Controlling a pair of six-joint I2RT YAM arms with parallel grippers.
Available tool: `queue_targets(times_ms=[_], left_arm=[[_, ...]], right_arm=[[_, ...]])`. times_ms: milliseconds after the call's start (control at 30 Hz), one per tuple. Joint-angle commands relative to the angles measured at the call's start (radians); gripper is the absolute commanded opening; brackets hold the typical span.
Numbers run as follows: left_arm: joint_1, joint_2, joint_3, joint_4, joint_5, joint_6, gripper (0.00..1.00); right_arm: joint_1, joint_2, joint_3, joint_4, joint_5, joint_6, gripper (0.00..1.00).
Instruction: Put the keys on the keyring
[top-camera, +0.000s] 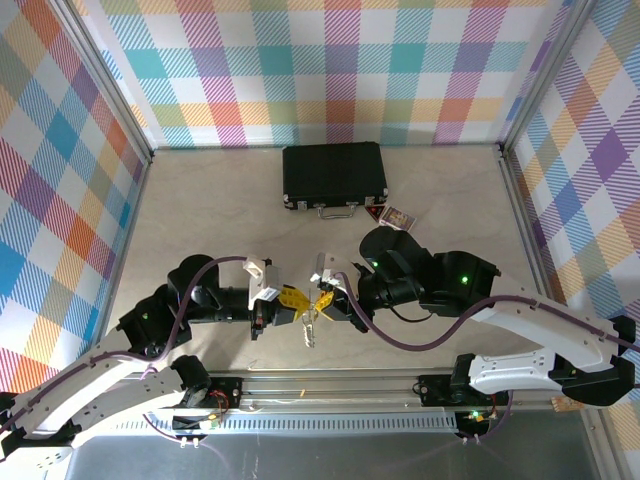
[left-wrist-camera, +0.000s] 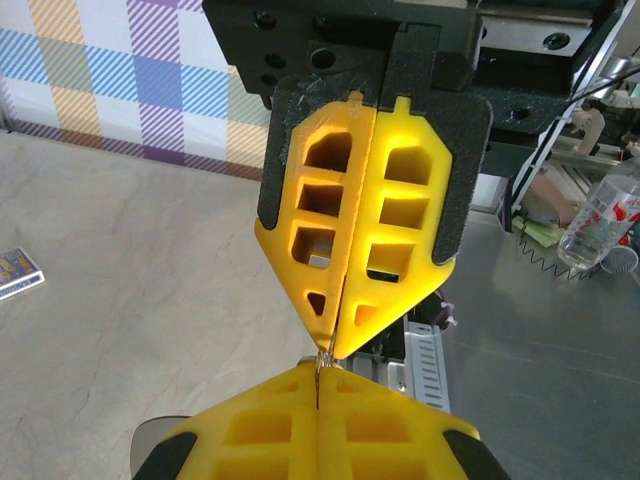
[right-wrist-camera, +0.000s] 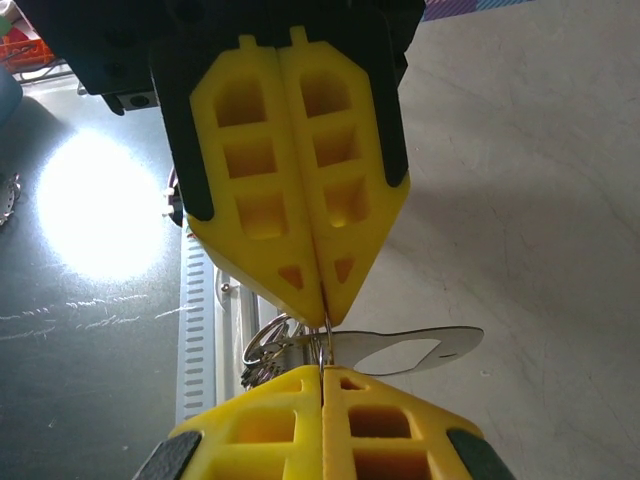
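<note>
Two tools: left tool (top-camera: 297, 303) and right tool (top-camera: 321, 299). One keyring (right-wrist-camera: 268, 349) between their tips, carrying one flat silver key (right-wrist-camera: 412, 350) and a bunch of other metal pieces. Beyond them, one black case (top-camera: 334, 174) and two small cards (top-camera: 397, 214).

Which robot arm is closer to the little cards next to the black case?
Right. The right arm reaches up just on the near side of the cards; the left arm is farther off, to the cards' near left.

Matt yellow plastic fingers (right-wrist-camera: 250, 160); shiny bare metal keyring (right-wrist-camera: 262, 352); dull black case (top-camera: 334, 172); pale, matt table (top-camera: 200, 210).
</note>
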Motion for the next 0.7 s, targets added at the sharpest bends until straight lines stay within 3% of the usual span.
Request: queue_targets(times_ms=[0,667], left_arm=[[0.001,0.013,0.044,-0.008,0.007,0.03,0.0],[0.0,-0.009,0.006,0.14,0.018,-0.061,0.0]], right_arm=[[0.01,-0.002,0.005,0.054,-0.051,-0.022,0.0],[0.054,-0.05,-0.075,0.063,-0.027,-0.085,0.0]])
